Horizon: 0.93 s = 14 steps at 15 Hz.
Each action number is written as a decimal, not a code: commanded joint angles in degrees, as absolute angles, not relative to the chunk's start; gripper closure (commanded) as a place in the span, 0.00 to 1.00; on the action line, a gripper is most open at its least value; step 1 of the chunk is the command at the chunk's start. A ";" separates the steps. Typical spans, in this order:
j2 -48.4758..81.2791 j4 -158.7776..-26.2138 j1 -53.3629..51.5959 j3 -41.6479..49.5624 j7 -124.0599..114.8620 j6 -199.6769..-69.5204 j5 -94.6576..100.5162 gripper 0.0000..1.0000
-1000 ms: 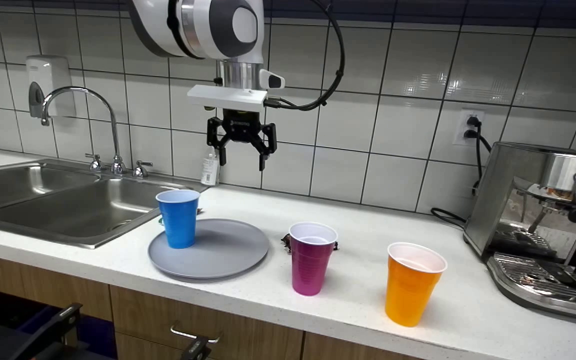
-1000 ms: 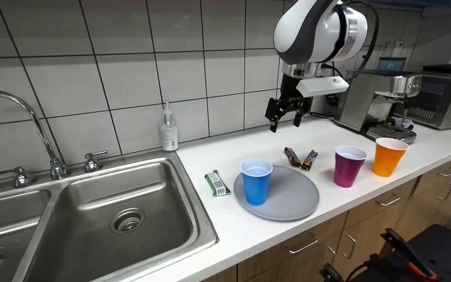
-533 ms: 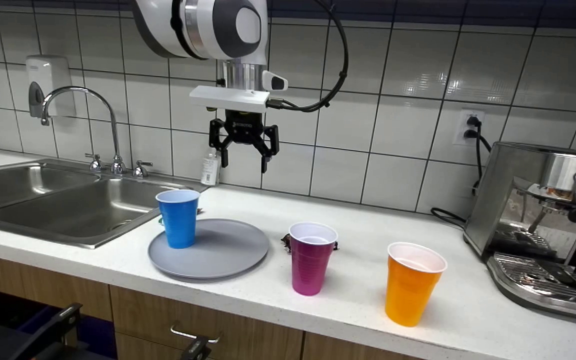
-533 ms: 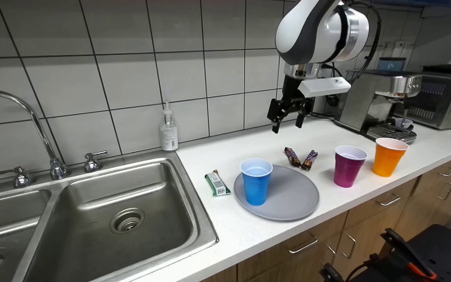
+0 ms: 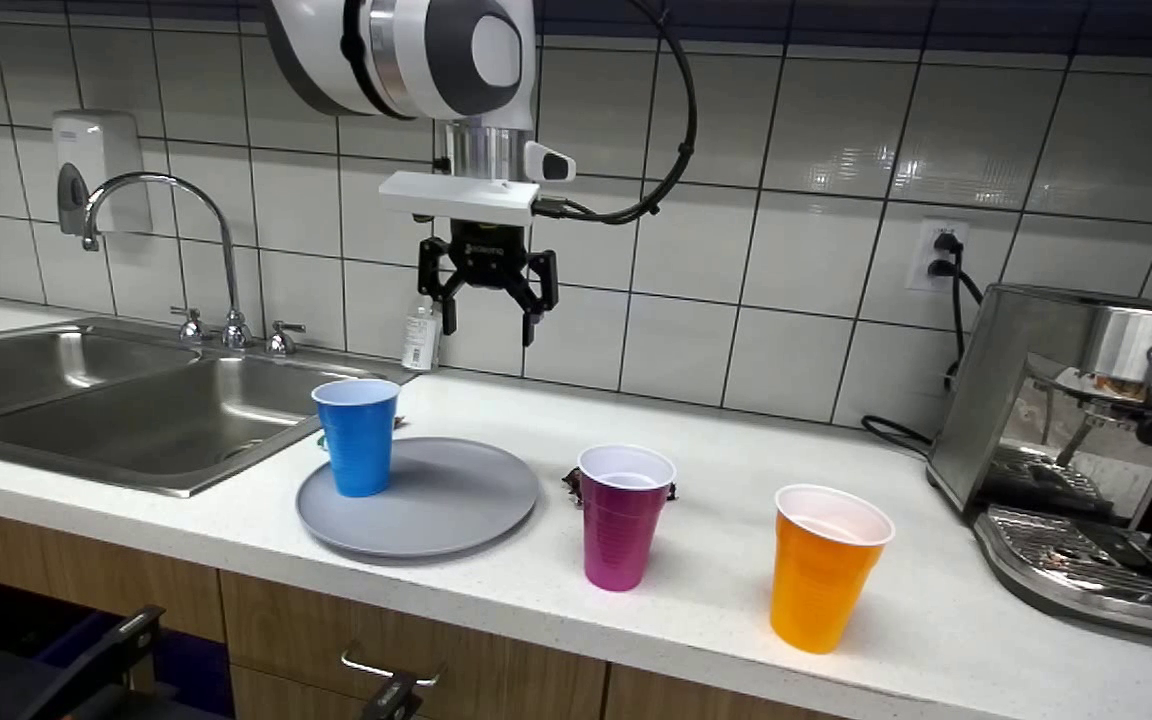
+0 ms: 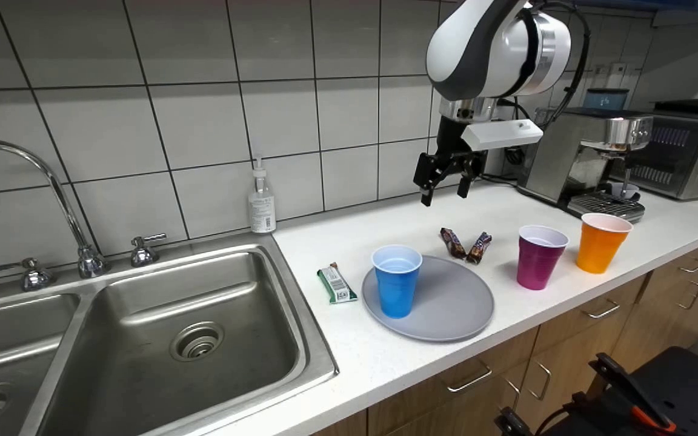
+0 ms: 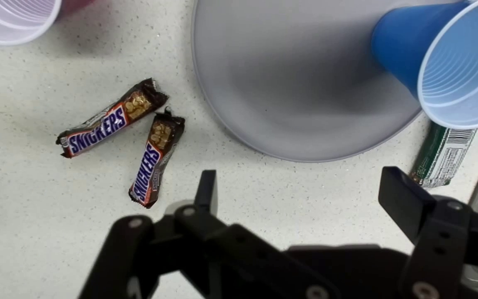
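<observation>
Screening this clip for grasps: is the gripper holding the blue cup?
No: in an exterior view the open gripper hangs apart from the blue cup on the gray plate.

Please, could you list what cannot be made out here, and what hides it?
Snickers bars: in an exterior view, mostly hidden behind the purple cup.
Green-wrapped bar: in the wrist view, one end is covered by the blue cup.
Orange cup: in both exterior views, its near wall hides the inside bottom.
Robot arm: in both exterior views, cut off by the top edge.
Pump bottle: in both exterior views, label print too small.
</observation>
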<state>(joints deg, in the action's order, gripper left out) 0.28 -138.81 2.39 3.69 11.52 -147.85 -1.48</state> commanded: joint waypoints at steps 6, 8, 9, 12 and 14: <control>0.85 -136.80 4.68 5.58 -3.50 -147.68 4.48 0.00; 1.01 -136.05 5.46 6.42 -8.57 -147.37 6.91 0.00; 0.97 -135.81 5.84 6.83 -11.34 -147.48 8.50 0.00; 0.70 -135.53 6.75 7.92 -19.81 -147.72 13.81 0.00; 0.76 -135.05 7.21 8.36 -24.33 -147.31 16.35 0.00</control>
